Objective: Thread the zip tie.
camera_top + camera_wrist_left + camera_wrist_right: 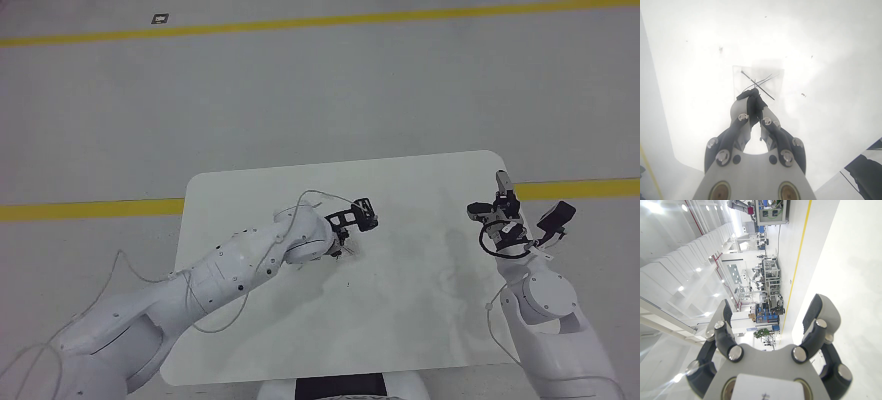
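Several black zip ties lie crossed on a clear flat tray on the white table. My left gripper is down at the pile, its black-wrapped fingers pressed together. A thin zip tie strand runs back between them, so it is shut on a zip tie. From above, the left gripper sits near the table's middle. My right gripper stands open with nothing in it, held at the table's right edge and turned toward the room.
Small dark specks dot the white table around the tray. Yellow floor lines run behind the table. The table surface between the two arms holds nothing.
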You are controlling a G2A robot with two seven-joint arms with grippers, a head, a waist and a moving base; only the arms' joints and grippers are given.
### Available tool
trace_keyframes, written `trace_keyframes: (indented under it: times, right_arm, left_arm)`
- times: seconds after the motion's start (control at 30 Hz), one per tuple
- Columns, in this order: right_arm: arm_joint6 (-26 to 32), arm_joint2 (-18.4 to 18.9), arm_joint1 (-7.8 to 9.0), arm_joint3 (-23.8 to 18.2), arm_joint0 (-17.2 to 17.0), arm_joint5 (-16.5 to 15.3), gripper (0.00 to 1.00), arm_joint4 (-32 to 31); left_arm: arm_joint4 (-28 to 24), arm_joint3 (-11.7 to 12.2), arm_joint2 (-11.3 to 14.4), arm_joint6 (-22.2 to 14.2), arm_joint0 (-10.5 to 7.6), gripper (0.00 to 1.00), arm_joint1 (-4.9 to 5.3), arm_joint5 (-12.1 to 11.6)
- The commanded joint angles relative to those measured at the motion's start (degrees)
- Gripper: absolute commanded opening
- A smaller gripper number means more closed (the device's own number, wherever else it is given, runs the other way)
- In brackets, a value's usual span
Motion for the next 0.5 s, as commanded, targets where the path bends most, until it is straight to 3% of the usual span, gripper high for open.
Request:
trace_keyframes:
  times: [0.0, 0.17, 0.33, 0.47]
  right_arm:
    - [0.0, 0.0, 0.0, 0.0, 0.0, 0.0, 1.0, 0.0]
    - [0.0, 0.0, 0.0, 0.0, 0.0, 0.0, 1.0, 0.0]
    - [0.0, 0.0, 0.0, 0.0, 0.0, 0.0, 1.0, 0.0]
    - [0.0, 0.0, 0.0, 0.0, 0.0, 0.0, 1.0, 0.0]
  left_arm:
    - [0.4, -3.1, -2.1, 0.1, 1.58, 0.0, 1.53, 0.0]
    - [-0.2, -10.8, -8.9, 1.4, 6.66, 0.0, 5.55, -2.3]
    - [-3.2, -15.7, -16.0, 3.6, 12.07, 0.0, 8.86, -5.9]
    - [-6.0, -19.3, -19.5, 5.7, 15.56, 0.0, 11.17, -6.0]
